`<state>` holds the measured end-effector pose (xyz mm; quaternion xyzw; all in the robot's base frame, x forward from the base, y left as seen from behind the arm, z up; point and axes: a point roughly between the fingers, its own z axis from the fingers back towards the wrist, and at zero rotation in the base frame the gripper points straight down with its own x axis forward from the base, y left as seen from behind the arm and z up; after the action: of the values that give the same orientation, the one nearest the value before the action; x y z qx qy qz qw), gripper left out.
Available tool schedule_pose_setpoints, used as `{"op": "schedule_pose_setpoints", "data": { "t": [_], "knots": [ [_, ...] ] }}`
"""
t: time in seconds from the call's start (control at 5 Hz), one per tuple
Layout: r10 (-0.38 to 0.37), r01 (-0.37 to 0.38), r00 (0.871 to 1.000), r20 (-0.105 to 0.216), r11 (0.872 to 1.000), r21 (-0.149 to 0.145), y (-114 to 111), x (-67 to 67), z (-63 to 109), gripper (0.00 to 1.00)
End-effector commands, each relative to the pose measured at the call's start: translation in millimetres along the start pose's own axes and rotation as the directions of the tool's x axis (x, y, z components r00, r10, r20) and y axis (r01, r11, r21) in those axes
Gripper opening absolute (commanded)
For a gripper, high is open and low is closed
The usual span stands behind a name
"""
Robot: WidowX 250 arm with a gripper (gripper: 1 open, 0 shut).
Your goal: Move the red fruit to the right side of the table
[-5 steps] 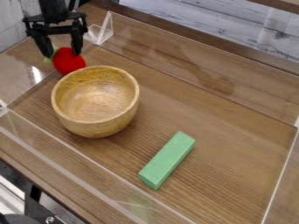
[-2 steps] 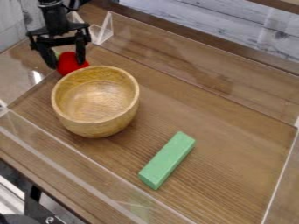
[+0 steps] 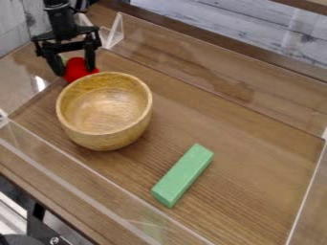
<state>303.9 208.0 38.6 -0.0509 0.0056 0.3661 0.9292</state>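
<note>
A single camera view looks down at an angle on a brown wood-grain table (image 3: 243,105) edged by low clear acrylic walls (image 3: 76,182).

At the far left corner, a black gripper (image 3: 67,59) points straight down, its two fingers (image 3: 50,59) spread wide and released, one on each side of the red fruit (image 3: 78,68). The small red fruit sits on the tabletop between those fingers. Whether the fingers touch it cannot be told from this angle, and nothing shows it being squeezed or lifted.

Just near and right of the fruit stands a large round wooden bowl (image 3: 105,110), upright and empty, its far rim close beside the fruit and the gripper's right finger. It is the nearest thing crowding the fruit. Farther to the right and nearer the camera, a green rectangular block (image 3: 185,175) lies flat on the table at a diagonal, well apart from the bowl. The right side of the table shows bare wood.

Compared with the frame from a second earlier, the gripper sits lower over the fruit and has rolled slightly, so the fingers now straddle it more closely. The fruit has shifted slightly right and toward the camera; the bowl and block lie where they did.
</note>
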Motion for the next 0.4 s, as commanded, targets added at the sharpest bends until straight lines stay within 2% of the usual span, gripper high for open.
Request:
{"op": "schedule_pose_setpoints", "data": {
  "t": [0.0,0.2],
  "knots": [
    [0.013,-0.012,0.999,0.032,1.0,-0.009,-10,6.7,9.8,0.0],
    [0.049,-0.047,0.998,0.04,0.998,-0.044,-15,10.3,29.2,0.0]
  ]
}}
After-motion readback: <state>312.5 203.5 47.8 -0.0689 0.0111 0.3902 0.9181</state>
